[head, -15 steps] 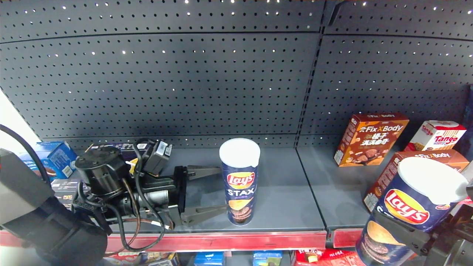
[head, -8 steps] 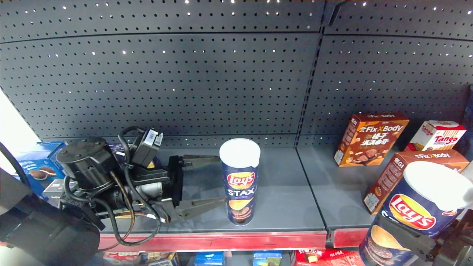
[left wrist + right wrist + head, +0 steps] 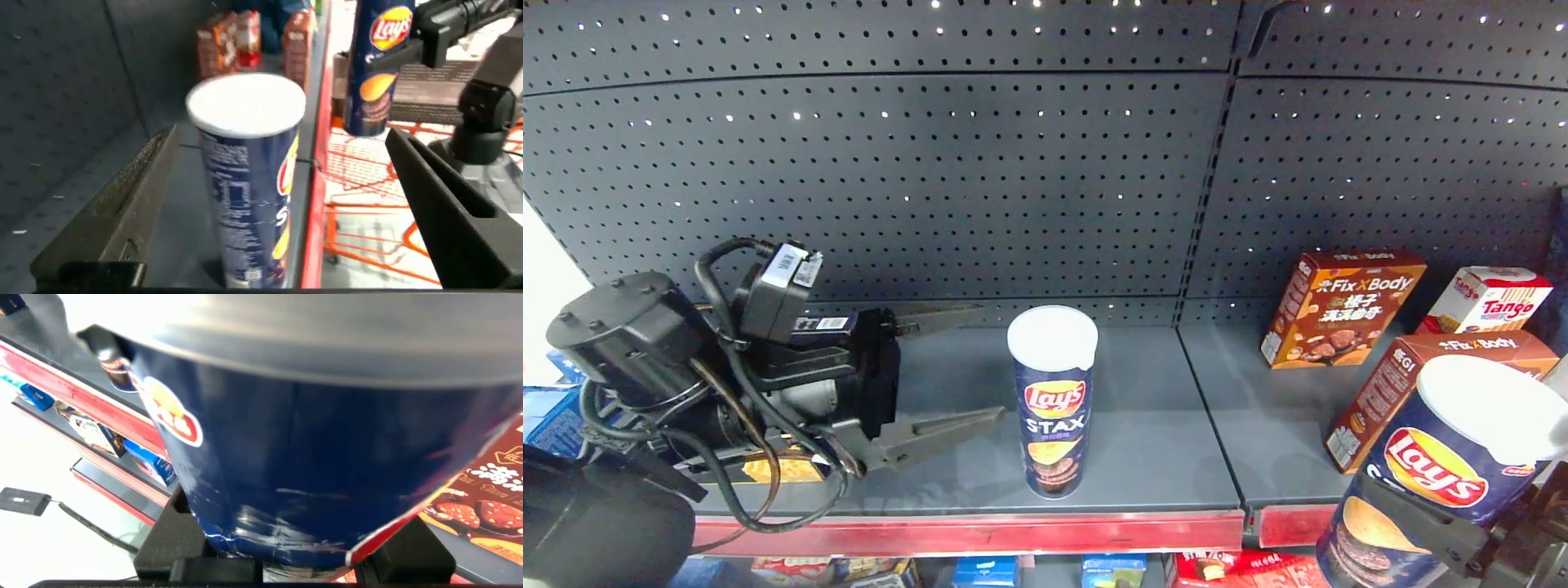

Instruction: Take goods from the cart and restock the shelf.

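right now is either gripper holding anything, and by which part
The right gripper holds a chip can around its lower body. The left gripper is open, gripping nothing.

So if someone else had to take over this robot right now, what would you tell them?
Left gripper open, beside the standing chip can, not touching it.
Right gripper shut on a second chip can, held low before the shelf edge.
Done: one can upright on the shelf.
Left: shelve the held can, probably beside the first, then fetch more goods.
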Available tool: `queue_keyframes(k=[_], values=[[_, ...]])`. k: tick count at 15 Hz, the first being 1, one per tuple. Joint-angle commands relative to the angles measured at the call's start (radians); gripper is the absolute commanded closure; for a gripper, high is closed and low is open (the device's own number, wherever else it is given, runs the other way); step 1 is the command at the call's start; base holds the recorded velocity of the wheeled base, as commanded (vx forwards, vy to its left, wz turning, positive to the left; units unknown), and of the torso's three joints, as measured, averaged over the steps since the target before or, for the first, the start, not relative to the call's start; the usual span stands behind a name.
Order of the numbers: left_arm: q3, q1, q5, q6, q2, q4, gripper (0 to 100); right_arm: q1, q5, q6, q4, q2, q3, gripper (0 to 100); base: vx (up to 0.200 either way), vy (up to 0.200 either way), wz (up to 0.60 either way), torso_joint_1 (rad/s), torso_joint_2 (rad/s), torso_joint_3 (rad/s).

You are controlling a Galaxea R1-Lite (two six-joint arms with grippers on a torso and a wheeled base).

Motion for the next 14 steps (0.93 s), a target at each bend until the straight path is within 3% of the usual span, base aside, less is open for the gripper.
queue_keyframes(k=[1,4,8,10,13,14], values=[[0.024,0.031,0.000,0.000,-0.069,0.000,0,0.000,-0.002,0.000,-0.001,-0.002,0.002,100,0.000,0.000,0.00,0.000,0.00,0.000],[0.112,0.103,0.016,0.001,-0.164,0.000,0,0.001,0.000,0.000,-0.002,-0.002,0.000,100,0.000,0.000,0.00,0.000,0.00,0.000],[0.204,0.184,0.080,-0.008,-0.290,0.000,0,0.000,-0.002,0.000,-0.002,-0.010,-0.003,100,0.000,0.000,0.00,0.000,0.00,0.000],[0.233,0.201,0.108,-0.031,-0.350,0.000,0,0.000,-0.002,0.000,-0.002,-0.013,-0.009,100,0.000,0.000,0.00,0.000,0.00,0.000],[0.273,0.223,0.140,-0.039,-0.408,0.001,0,0.001,-0.003,0.000,-0.002,-0.013,-0.011,100,0.000,0.000,0.00,0.000,0.00,0.000],[0.334,0.244,0.168,-0.045,-0.471,0.001,0,0.001,-0.003,-0.002,-0.001,-0.025,-0.011,100,0.000,0.000,0.00,0.000,0.00,0.000]])
